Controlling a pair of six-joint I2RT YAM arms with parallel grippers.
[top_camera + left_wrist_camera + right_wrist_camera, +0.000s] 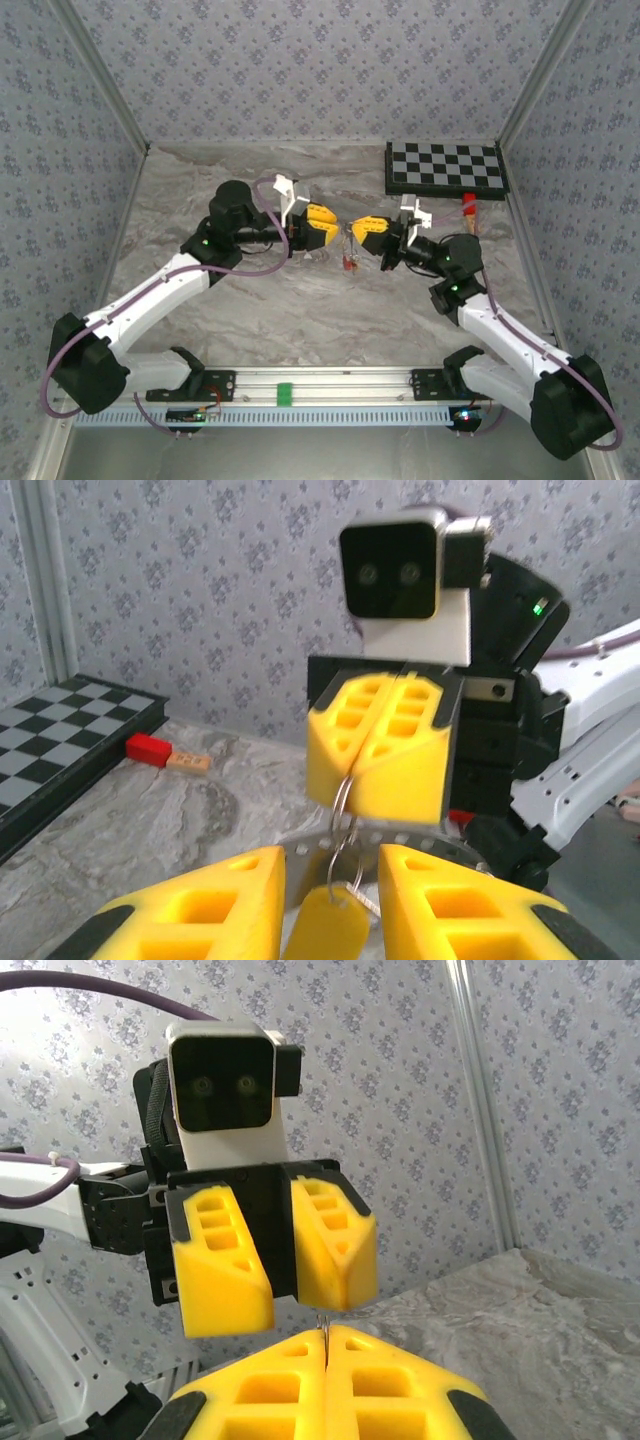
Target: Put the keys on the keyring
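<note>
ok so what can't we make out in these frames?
- Top view: keyring too small; what hangs on it is unreadable.
- Left wrist view: yellow key cut off by the bottom edge.
- Right wrist view: shut right claw hides the keyring it pinches.

High rear overview of the table (330, 310); close wrist views, face to face.

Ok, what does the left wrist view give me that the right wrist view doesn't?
Left wrist: the keyring hanging from the shut right gripper, an orange-yellow key below it between the fingers of the open left gripper, plus the checkerboard and red block. Right wrist: the left gripper head-on, jaws apart. Both: the grippers nose to nose over the marbled table.
</note>
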